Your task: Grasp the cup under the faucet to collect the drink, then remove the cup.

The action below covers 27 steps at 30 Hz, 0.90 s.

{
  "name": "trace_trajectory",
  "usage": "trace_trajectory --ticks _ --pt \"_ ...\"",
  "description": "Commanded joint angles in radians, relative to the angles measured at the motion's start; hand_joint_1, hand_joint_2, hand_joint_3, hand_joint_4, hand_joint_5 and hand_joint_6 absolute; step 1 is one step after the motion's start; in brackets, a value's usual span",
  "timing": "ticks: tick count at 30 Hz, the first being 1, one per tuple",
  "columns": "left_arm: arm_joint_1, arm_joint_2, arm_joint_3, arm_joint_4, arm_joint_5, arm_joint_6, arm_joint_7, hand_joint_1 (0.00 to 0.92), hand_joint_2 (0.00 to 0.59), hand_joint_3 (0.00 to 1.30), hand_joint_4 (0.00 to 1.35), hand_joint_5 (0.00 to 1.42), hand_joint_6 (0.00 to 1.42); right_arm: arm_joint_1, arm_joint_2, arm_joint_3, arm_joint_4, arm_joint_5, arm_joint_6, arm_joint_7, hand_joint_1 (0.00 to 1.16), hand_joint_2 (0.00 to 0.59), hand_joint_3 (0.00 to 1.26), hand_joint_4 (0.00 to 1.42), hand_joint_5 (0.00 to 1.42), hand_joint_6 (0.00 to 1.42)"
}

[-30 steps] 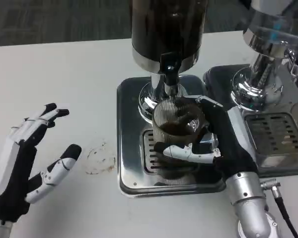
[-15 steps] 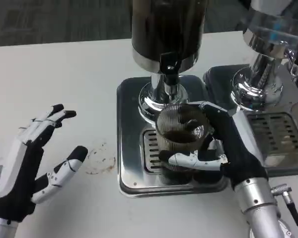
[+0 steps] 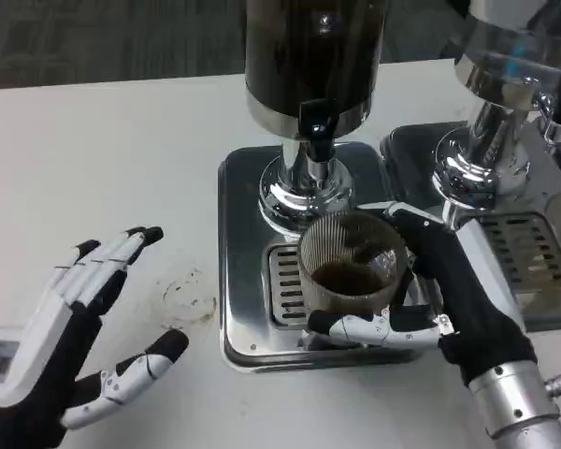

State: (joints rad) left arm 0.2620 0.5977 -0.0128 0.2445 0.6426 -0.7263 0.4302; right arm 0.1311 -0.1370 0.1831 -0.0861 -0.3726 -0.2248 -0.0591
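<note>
White table (image 3: 122,140) with a faint ring stain (image 3: 189,297) and grey floor behind, the right hand (image 3: 430,295) is wrapped around the ribbed cup (image 3: 348,271) over the drip tray (image 3: 252,281) just before the faucet (image 3: 316,126), left hand (image 3: 70,351) hovering empty, fingers spread.

It looked like a drinks station set up in an office or lab: two polished chrome dispensers (image 3: 313,84) (image 3: 505,103), each over a steel drip tray (image 3: 243,281) with a slotted grate, stood on a plain white tabletop (image 3: 103,159), with grey carpet (image 3: 103,37) beyond its far edge.
</note>
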Motion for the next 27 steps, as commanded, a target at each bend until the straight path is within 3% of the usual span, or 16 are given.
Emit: trace_trajectory --ticks 1,6,14,27 --pt "0.054 0.031 0.023 -0.058 0.022 0.015 -0.022 0.0 0.178 0.06 0.0 0.09 0.05 0.029 -0.01 -0.01 -0.081 0.034 -0.003 0.03 1.07 0.067 0.71 0.83 0.92 1.09" --pt "0.152 0.036 0.058 -0.137 0.061 0.042 -0.017 0.0 0.169 0.0 0.0 0.0 0.0 0.07 -0.009 -0.007 -0.153 0.036 0.016 0.054 1.07 0.071 0.71 0.84 0.92 1.1" --pt "0.271 0.04 0.088 -0.234 0.087 0.11 -0.082 0.0 0.161 0.0 0.0 0.0 0.0 0.146 -0.024 0.009 -0.273 0.042 0.029 0.101 1.06 0.072 0.72 0.84 0.92 1.1" --pt "0.366 0.005 0.08 -0.3 0.112 0.181 -0.106 0.0 0.153 0.0 0.0 0.0 0.0 0.2 -0.062 0.02 -0.326 0.063 -0.003 0.153 1.06 0.071 0.72 0.84 0.92 1.1"
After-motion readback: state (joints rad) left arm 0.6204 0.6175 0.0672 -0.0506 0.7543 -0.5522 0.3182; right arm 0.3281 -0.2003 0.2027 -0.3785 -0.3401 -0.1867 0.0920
